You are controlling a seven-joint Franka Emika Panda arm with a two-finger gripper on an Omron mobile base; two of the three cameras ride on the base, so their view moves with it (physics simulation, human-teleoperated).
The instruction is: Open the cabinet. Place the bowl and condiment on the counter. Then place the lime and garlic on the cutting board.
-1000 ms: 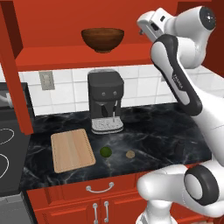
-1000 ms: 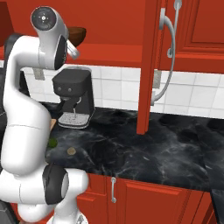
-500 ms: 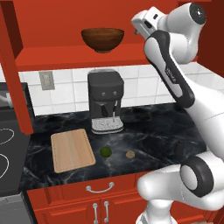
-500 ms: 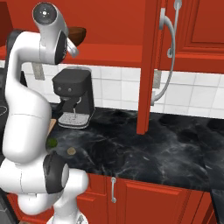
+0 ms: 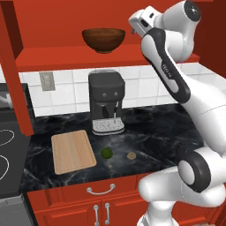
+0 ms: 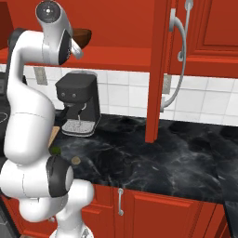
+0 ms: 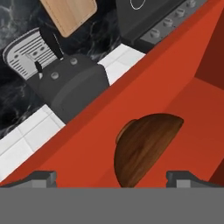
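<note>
The arm is raised high from the base, bent at the elbow, with the hand held at the level of the open cabinet [image 5: 66,57] shelf. The gripper [image 7: 111,177] is aimed along the shelf toward the bowl [image 5: 103,39], which is seen straight ahead between the two fingertips [image 7: 43,177] in the hand view. The view from the hand is strongly rolled, so that the shelf edge runs diagonally across it.

One bowl is counted; it is set on the cabinet shelf, above the coffee machine [image 5: 106,101]. One coffee machine is seen on the counter [image 5: 163,137] against the tiled wall. One cutting board [image 5: 73,151] is laid flat on the counter, to the left of and in front of the machine. One lime [image 5: 106,153] and one garlic [image 5: 131,155] are placed on the counter just beside each other, right of the board and off it; the lime is nearer the board. One open cabinet door [image 6: 160,69] is seen edge-on in the right base view, with its long silver handle [image 6: 179,56]. The condiment cannot be made out.

The jaws are spread wide and nothing is held between them; the bowl is not touched by either fingertip.
</note>
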